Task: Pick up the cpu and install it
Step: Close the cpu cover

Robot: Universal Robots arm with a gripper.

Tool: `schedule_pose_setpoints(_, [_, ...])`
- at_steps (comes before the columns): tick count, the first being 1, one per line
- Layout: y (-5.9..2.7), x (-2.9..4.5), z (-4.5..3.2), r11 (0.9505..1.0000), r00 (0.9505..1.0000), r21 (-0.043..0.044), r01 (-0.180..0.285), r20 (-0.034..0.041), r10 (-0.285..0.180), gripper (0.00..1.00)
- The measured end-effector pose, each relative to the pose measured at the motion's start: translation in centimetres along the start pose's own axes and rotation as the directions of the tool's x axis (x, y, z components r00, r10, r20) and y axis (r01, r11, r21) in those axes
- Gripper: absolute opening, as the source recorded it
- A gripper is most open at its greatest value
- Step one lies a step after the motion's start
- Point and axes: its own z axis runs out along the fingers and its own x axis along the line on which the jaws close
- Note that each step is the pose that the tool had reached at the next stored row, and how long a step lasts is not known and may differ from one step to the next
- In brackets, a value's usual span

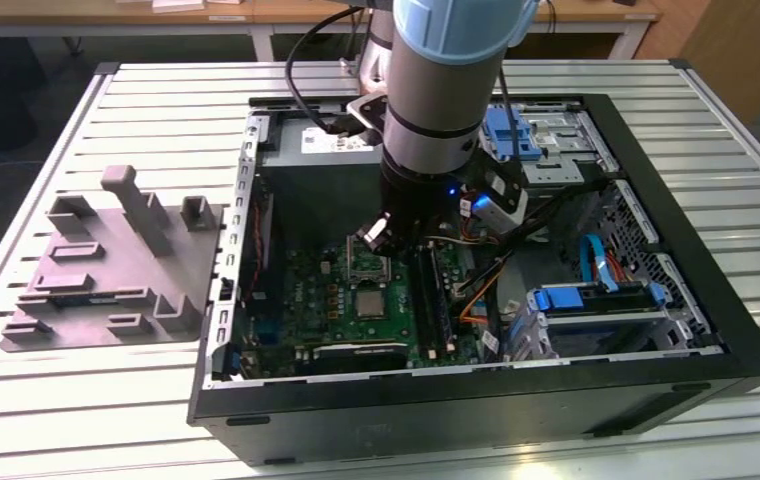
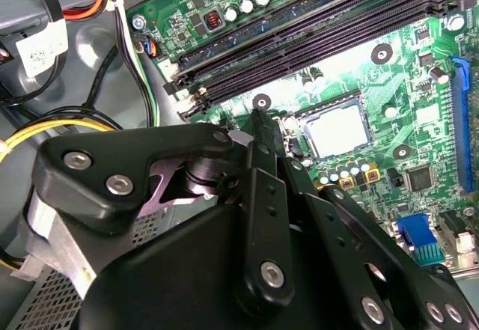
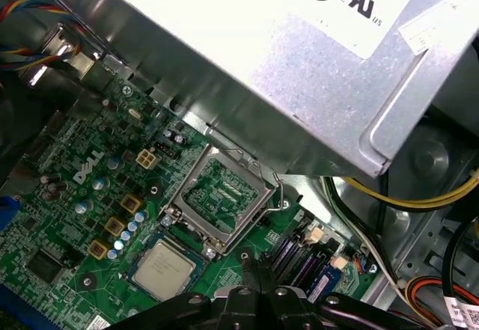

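As the cpu (image 1: pixel 372 305) is seen in the lower centre of the exterior view, it is already lying flat in its socket (image 1: pixel 371 320) on the board (image 1: pixel 307 290), with the pale metal top upward. In both wrist views the cpu (image 3: pixel 166 266) (image 2: pixel 337 128) is shown square to the socket walls, and no corner is seen raised. The metal frame (image 3: pixel 224 195) is hinged open and stands tilted beside the cpu, between it and the power supply (image 3: pixel 299 68); so the chip is judged to be placed but not yet locked.

The gripper (image 1: pixel 377 235) is held in the middle of the exterior view, over the open frame and just above the board inside the case (image 1: pixel 487 410). In both wrist views the gripper (image 3: pixel 249 269) (image 2: pixel 260 120) is seen with its fingers pressed together into one narrow tip, and nothing is pinched between them. The tip is near the cpu but apart from it, beside the memory slots (image 2: pixel 299 42).

For this step to be done well, it is judged that no sideways push should be given to the chip, because the pins under it can be bent. Any contact should be made straight down and lightly. The cables (image 1: pixel 480 290) at the exterior view's right should be kept clear of the wrist. The grey tray (image 1: pixel 100 290) is left at the exterior view's left, well apart.
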Motion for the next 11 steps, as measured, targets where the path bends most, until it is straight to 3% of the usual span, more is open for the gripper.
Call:
schedule_pose_setpoints(6, [-0.03,-0.06,0.01,1.0000,1.0000,0.0000,0.001,-0.0001,-0.001,0.11])
schedule_pose_setpoints(8, [-0.08,-0.12,0.01,0.9997,0.9997,-0.0003,0.023,-0.0017,-0.023,0.11])
schedule_pose_setpoints(11, [-0.19,-0.28,0.03,0.9991,0.9991,-0.0099,0.042,0.0040,-0.042,0.11])
